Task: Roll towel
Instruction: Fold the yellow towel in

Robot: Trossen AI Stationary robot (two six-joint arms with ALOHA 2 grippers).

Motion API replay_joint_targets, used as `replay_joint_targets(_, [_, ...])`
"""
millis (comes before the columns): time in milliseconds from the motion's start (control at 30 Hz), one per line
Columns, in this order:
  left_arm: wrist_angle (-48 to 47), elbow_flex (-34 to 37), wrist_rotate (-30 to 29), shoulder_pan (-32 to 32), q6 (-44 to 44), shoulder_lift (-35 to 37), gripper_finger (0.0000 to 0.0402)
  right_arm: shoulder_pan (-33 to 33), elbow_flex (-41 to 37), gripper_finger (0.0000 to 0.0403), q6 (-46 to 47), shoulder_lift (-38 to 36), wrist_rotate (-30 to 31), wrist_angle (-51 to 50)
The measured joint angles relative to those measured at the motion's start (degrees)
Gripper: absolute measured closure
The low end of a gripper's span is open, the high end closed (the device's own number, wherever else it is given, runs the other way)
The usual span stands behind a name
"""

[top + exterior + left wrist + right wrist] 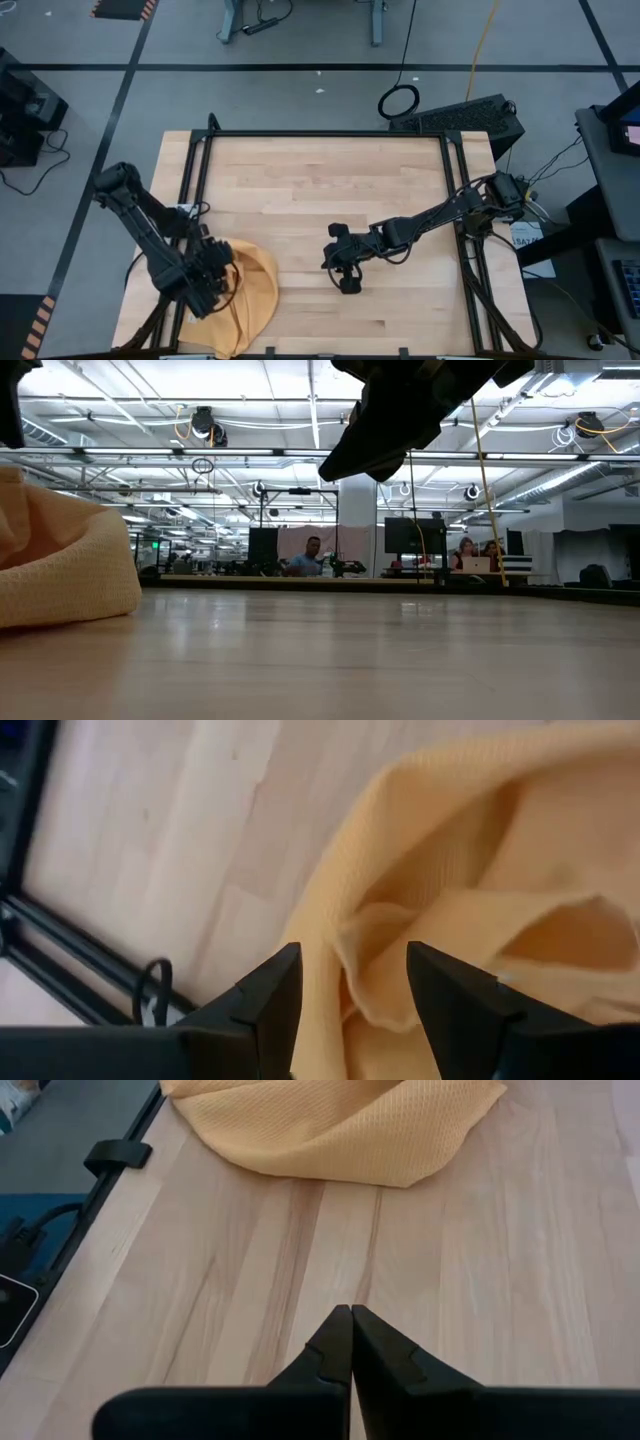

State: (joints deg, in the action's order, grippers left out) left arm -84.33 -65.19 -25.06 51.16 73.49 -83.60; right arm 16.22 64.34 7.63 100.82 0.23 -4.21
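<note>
The mustard-yellow towel point(252, 290) lies bunched at the wooden table's point(320, 190) near left corner. The left gripper point(350, 995) hovers over its folds, fingers parted, gripping nothing. The right gripper point(351, 1342), pinched closed and empty, waits mid-table, apart from the towel.

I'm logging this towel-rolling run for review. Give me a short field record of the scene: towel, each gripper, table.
towel: mustard-yellow towel, bunched in a loose heap, not rolled, at the table's near-left corner
left gripper: left gripper over the towel, fingers apart with nothing between them
right gripper: right gripper shut, empty, over bare wood mid-table, apart from the towel
table: wooden table with a black frame
</note>
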Motion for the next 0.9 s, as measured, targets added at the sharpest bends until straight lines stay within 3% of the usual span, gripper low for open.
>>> replay_joint_targets(367, [3.04, 5.27, 1.37, -0.02, 4.09, -2.20, 0.0226, 0.01, 0.00, 0.0403, -0.84, 0.00, -0.02, 0.09])
replay_joint_targets(467, [3.39, 5.92, -0.74, 0.00, 3.97, -2.20, 0.0261, 0.01, 0.00, 0.0403, -0.86, 0.00, -0.02, 0.11])
replay_joint_targets(667, [3.24, 5.97, -3.56, -0.05, 2.10, -2.20, 0.0385, 0.01, 0.00, 0.0403, -0.87, 0.00, -0.04, 0.09])
replay_joint_targets(900, [2.72, 5.19, -5.08, -0.13, 1.87, -2.19, 0.0393, 0.01, 0.00, 0.0403, -0.89, 0.01, -0.04, 0.09])
